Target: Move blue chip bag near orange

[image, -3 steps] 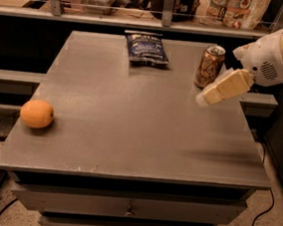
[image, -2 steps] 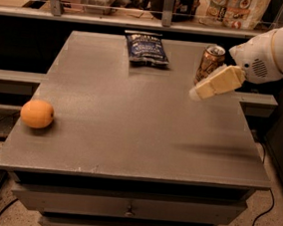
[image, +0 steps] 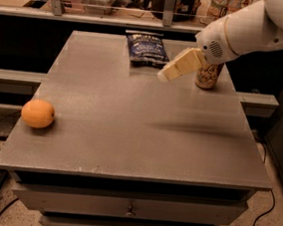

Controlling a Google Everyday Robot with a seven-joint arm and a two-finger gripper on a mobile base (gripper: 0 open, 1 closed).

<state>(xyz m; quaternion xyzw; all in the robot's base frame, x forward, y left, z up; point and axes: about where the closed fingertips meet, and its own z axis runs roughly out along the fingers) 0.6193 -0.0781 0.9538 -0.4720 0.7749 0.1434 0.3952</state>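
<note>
Leftward since a second ago, the gripper (image: 168, 73) now hovers above the table (image: 129, 134), just right of the bag (image: 146, 49); whether it is released or clenched I cannot tell. Its arm (image: 250, 28) slants down from the upper right, cut off there, half hiding the can (image: 208, 75). At the far edge, the bag lies flat, long axis front-to-back. The orange (image: 38, 113) sits well apart, front-left.

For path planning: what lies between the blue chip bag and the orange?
Camera view: bare tabletop from blue chip bag to orange; hand hovers beside the bag.
</note>
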